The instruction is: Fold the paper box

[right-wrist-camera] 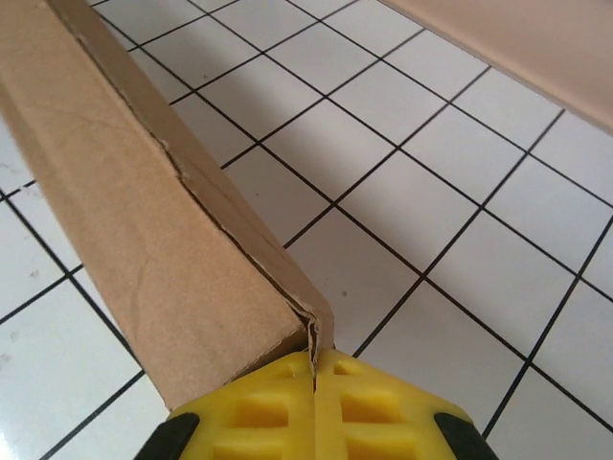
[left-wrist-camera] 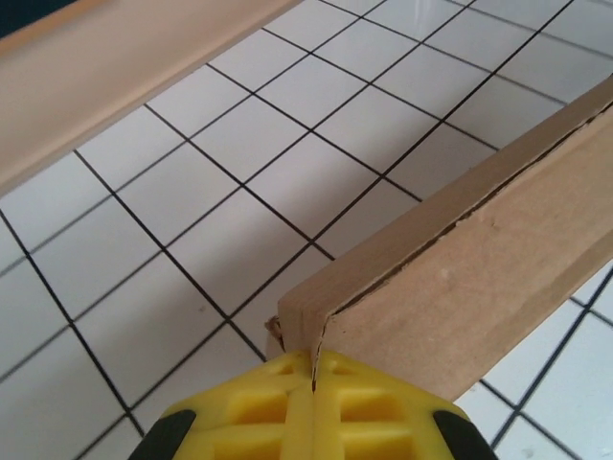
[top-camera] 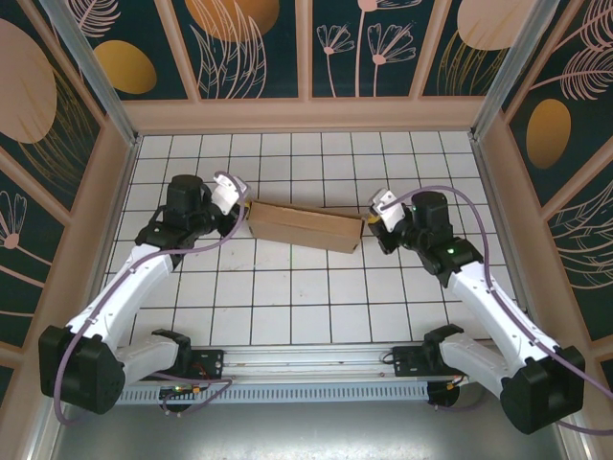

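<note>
Holding and moving the box by both ends was the step in hand, as I judged it. The box [top-camera: 305,226] was held closed up above the tiled table, near the middle, long, brown and slightly askew. My left gripper [left-wrist-camera: 313,369] was at its left end and my right gripper [right-wrist-camera: 314,369] at its right end. To do this well, I reckoned both grippers' moves had to match each other, or it would swing round above the smooth tiles. The tips also needed to sit low on the corners, since a ragged seam ran along the top edge at each end and the flap looked not quite seated. A firm, steady grip would serve, never so hard that the end walls buckled. On the left, my yellow fingers [left-wrist-camera: 259,407] were clenched tight together with only a hairline between them, and the corner of the box met them right at that line. On the right, the fingers [right-wrist-camera: 259,412] were clenched just the same, with the other end's corner nipped between the tips. A sliver of cardboard was nipped in each seam; it looked like holding, not just touching.
</note>
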`<action>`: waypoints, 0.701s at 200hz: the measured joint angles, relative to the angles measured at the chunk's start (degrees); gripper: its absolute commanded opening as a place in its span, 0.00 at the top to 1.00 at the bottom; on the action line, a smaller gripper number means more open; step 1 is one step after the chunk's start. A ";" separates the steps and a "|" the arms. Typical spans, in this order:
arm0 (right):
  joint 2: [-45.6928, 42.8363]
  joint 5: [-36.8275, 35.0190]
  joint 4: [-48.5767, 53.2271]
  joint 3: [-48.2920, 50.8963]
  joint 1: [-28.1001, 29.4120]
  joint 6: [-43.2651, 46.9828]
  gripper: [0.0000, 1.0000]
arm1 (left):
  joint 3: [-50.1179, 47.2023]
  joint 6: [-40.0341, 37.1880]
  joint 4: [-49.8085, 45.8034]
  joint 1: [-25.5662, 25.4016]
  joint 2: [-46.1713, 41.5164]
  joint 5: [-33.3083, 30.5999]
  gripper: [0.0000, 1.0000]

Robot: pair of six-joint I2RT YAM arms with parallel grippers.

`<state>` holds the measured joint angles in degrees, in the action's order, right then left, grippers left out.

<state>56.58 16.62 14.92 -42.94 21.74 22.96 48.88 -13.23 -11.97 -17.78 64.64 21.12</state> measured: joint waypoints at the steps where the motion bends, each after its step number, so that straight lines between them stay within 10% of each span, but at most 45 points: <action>1: 0.11 -0.07 0.00 -0.11 0.00 -0.15 1.00 | -0.02 0.17 0.00 -0.02 -0.02 0.02 1.00; 140: 13.07 -4.26 3.30 -12.22 0.00 -26.82 1.00 | 7.23 27.98 -4.02 -0.35 9.07 -1.81 1.00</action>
<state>69.65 12.36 18.22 -55.16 21.74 -3.86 56.12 14.74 -15.99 -18.13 73.71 19.31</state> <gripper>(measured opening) 0.051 0.051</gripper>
